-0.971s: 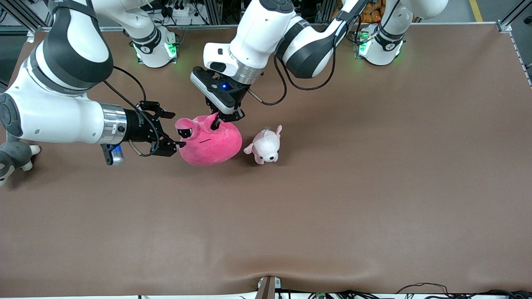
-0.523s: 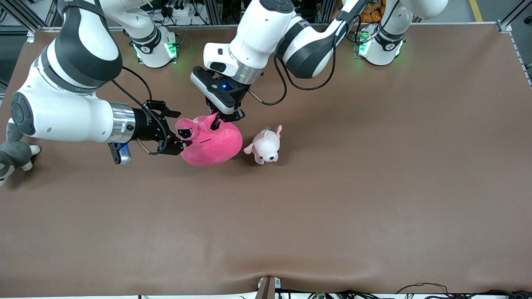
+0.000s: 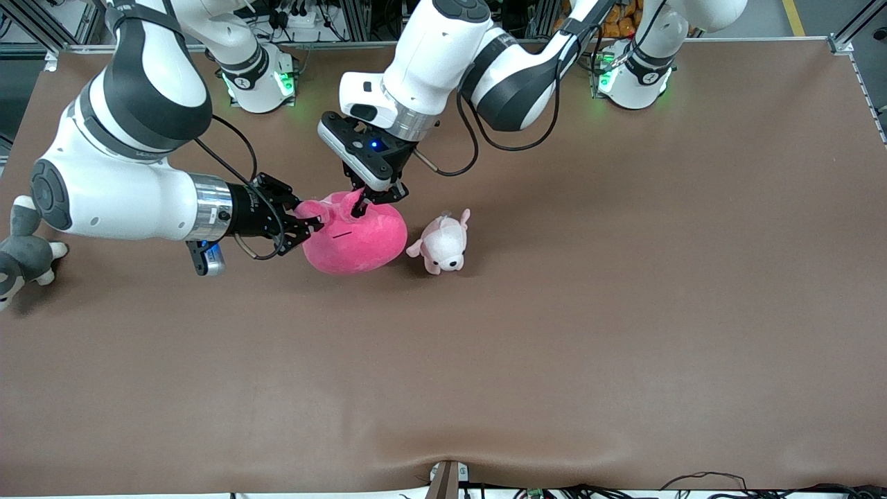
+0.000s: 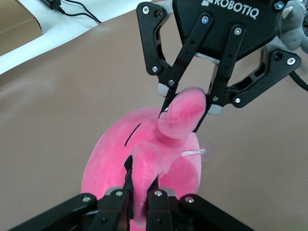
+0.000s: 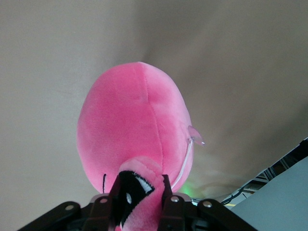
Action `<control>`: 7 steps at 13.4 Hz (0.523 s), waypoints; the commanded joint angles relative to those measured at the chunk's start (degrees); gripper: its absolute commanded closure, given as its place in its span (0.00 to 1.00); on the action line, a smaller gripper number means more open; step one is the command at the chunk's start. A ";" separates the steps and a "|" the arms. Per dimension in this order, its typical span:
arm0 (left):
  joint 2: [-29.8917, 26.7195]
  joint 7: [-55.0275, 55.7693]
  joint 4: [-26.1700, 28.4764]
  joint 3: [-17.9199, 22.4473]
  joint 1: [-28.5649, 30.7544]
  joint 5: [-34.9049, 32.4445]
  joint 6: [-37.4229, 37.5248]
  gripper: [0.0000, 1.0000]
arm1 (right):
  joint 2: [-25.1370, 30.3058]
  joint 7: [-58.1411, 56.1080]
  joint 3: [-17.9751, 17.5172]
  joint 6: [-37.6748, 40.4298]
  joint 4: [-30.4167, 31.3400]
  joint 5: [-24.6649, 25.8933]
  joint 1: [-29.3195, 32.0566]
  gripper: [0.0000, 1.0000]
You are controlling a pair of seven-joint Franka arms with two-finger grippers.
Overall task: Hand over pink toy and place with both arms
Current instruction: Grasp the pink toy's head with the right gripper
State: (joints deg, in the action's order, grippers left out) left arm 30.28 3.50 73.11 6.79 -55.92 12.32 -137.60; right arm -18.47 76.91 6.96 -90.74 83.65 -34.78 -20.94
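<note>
At the right arm's end of the brown table [image 3: 624,312] a grey-and-white plush animal [image 3: 21,253] lay at the edge, well apart from the hot-pink rounded plush toy [image 3: 357,239] that serves here as landmark. The right gripper [image 3: 301,223], reaching in sideways from the right arm, had its jaws still closing on one of the pink toy's stalk eyes [image 5: 137,190]; the right wrist view showed the black-and-white eye between the two fingers, with the toy's rounded body [image 5: 134,125] hanging clear of the table. The left gripper [image 3: 360,202], coming down from above, had its jaws pressed onto the pink toy's other stalk [image 4: 144,168], the plush bunched into a narrow ridge between its fingertips, as the left wrist view showed. So only the left gripper held the pink toy firmly, and it hung between them over the table, beside a small pale pink-and-white puppy plush [image 3: 443,242] that lay toward the left arm's end from it. By my reading, this was the handover itself, at the point where the receiving grip was still closing. The next move would call for the left gripper to spread its jaws and lift clear, so that the right arm alone could carry the pink toy off and set it down.
</note>
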 commanded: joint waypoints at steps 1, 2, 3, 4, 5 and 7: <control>0.75 1.25 -1.75 0.51 -0.33 -1.07 -0.21 1.00 | 0.18 0.87 0.43 -0.40 0.03 0.68 -0.34 1.00; 0.74 1.25 -1.75 0.51 -0.33 -1.07 -0.30 1.00 | 0.18 0.78 0.34 -0.40 0.03 0.59 -0.16 1.00; 0.74 1.25 -1.75 0.51 -0.33 -1.07 -0.22 1.00 | 0.18 0.61 0.43 -0.40 -0.06 0.33 0.02 1.00; 0.74 1.34 -1.75 0.51 -0.33 -1.07 -0.21 1.00 | 0.18 0.08 0.43 -0.40 -0.15 -0.02 0.45 1.00; 0.74 1.34 -1.75 0.51 -0.33 -1.07 -0.21 1.00 | 0.18 -0.01 0.43 -0.31 -0.24 -0.20 1.07 1.00; 0.74 1.34 -1.66 0.42 -0.33 -1.07 -0.22 0.91 | 0.18 -0.10 0.43 -0.05 -0.24 -0.20 1.51 1.00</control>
State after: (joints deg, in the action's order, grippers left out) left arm 30.29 3.50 73.11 6.79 -55.93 12.32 -137.63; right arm -18.46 76.95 7.43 -91.12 83.62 -34.91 -20.40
